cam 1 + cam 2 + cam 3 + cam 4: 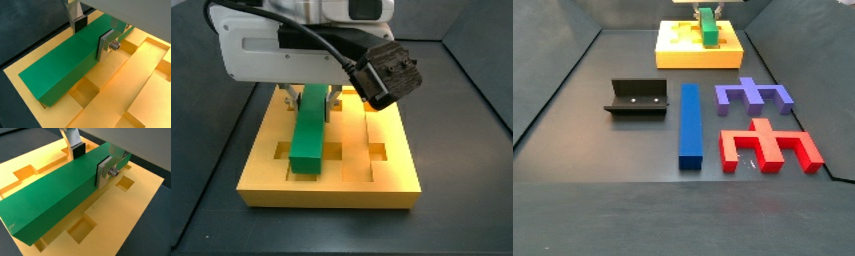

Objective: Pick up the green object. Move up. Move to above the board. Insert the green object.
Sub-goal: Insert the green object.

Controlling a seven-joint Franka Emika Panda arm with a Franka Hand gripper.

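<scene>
At the wrist, in both wrist views, my end effector point(90, 36) clamps the bar point(63, 62) near its middle, aligned over a groove in the board point(143, 92). In a side view the bar point(309, 128) sits low on the board point(331, 188), probably mid-insertion.

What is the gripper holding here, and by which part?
The gripper grips the green object across its long sides near its middle, over the board.
</scene>
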